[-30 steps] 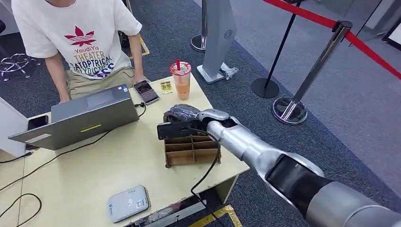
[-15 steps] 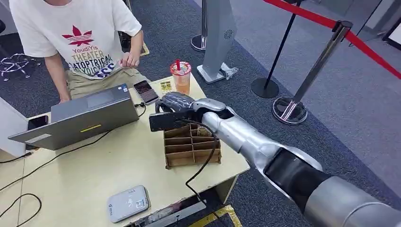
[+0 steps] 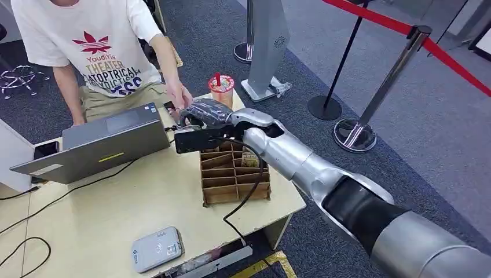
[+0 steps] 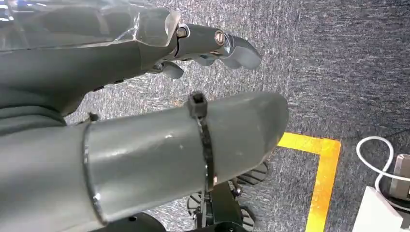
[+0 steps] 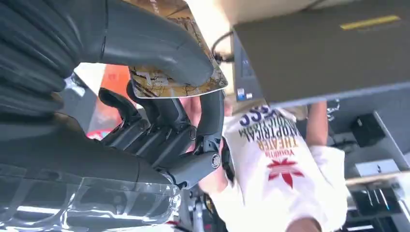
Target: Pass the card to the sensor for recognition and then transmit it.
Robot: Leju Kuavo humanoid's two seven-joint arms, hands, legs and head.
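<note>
On the bench (image 3: 116, 202), the grey card reader (image 3: 156, 248) lies at the near edge, well apart from the cardboard divider tray (image 3: 234, 176). Above the tray's far end, the right hand (image 3: 209, 114) pinches the patterned card (image 5: 180, 79) between thumb and fingers, close to a person's hand (image 3: 180, 95). The left hand (image 4: 159, 58) hangs over carpet, holding nothing, fingers loosely apart.

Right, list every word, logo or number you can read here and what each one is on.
"YoudiYis", "THEATER": person's white T-shirt, under a red leaf logo.
Lower shirt lines: partly folded, roughly "ATOPTRICAL" and "SSC".
Card pinched in the right hand: print too blurred.
Grey card reader: sticker too small.
Laptop sticker: unreadable.
</note>
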